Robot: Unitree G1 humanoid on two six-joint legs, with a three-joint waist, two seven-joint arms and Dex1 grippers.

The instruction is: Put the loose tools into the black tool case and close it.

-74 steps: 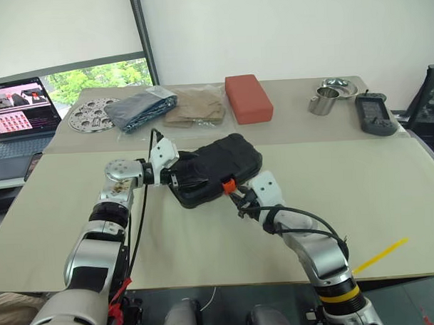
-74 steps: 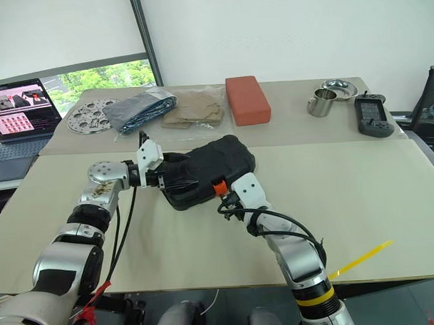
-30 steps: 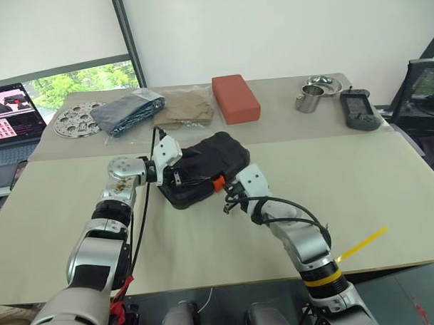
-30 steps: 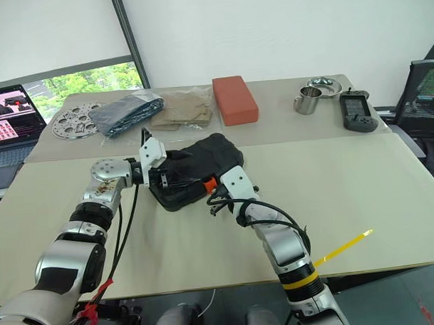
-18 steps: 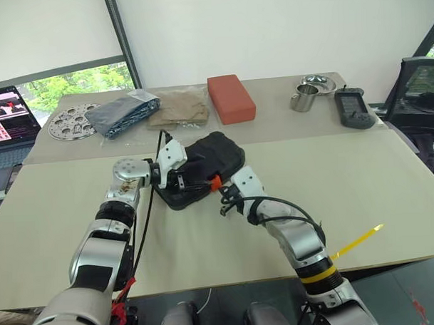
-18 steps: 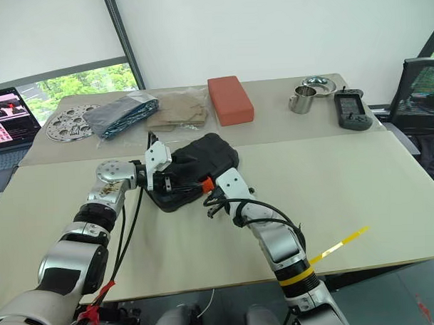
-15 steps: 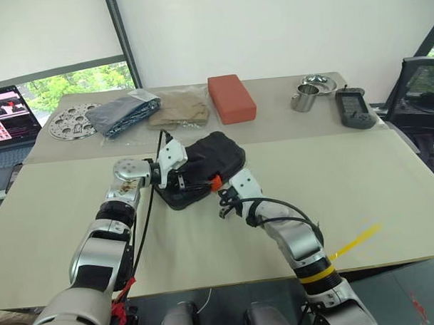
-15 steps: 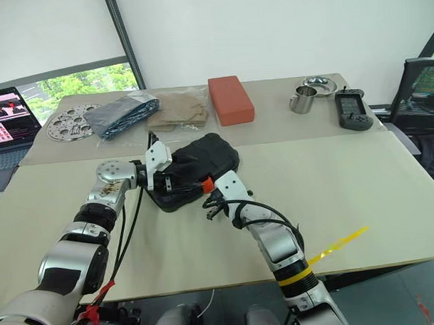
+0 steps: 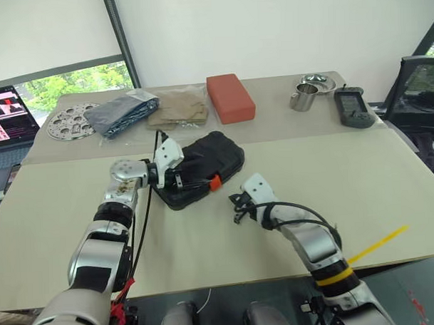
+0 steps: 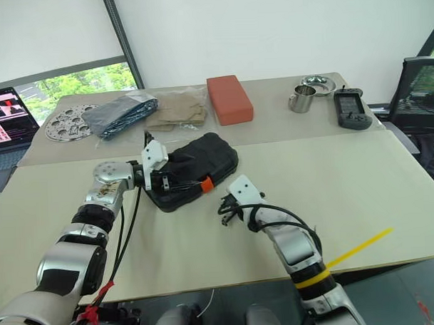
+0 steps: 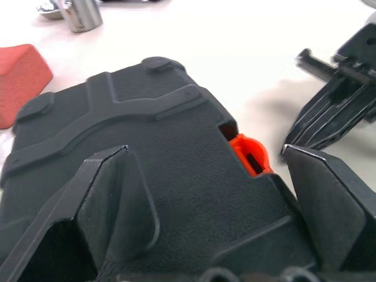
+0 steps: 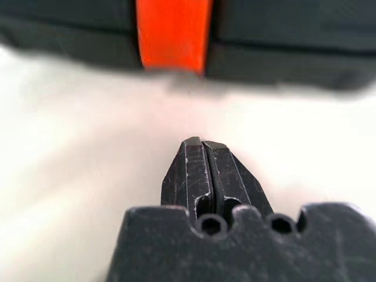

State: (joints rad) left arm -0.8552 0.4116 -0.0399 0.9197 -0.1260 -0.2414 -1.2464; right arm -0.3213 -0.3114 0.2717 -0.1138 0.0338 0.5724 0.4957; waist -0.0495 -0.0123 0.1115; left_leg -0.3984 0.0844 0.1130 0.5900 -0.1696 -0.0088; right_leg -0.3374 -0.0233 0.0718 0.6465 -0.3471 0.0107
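The left arm reaches forward and bends inward at the wrist, so that the left gripper (image 9: 176, 177) points toward the robot's right and sits at the left end of the black tool case (image 9: 206, 165). Its two fingers (image 11: 114, 205) stand spread wide, one over the bumpy lid and one at the front edge near the orange latch (image 9: 215, 182); they straddle that end of the case without clearly pinching it.

The right arm stretches forward and angles to the left, low over the table (image 9: 388, 171). The right gripper (image 10: 224, 211) has its fingers pressed together with nothing between them, its tip aimed at the latch but apart from it, with bare tabletop in between.

The case lies closed and flat near the middle of the table, turned at a slant, the latch on the edge facing the robot.

Along the far strip of the table lie a round perforated metal disc (image 9: 68, 121), a dark folded bag (image 9: 122, 113), a tan packet (image 9: 178, 109), a red block (image 9: 229, 98), a metal cup (image 9: 303, 98) beside a small metal bowl (image 9: 317, 81), and a black handheld device (image 9: 353, 106). A laptop (image 9: 9, 127) with a lit screen stands off the table's left side before a window. A black chair (image 9: 419, 91) stands at the right, and the wall behind is plain white.
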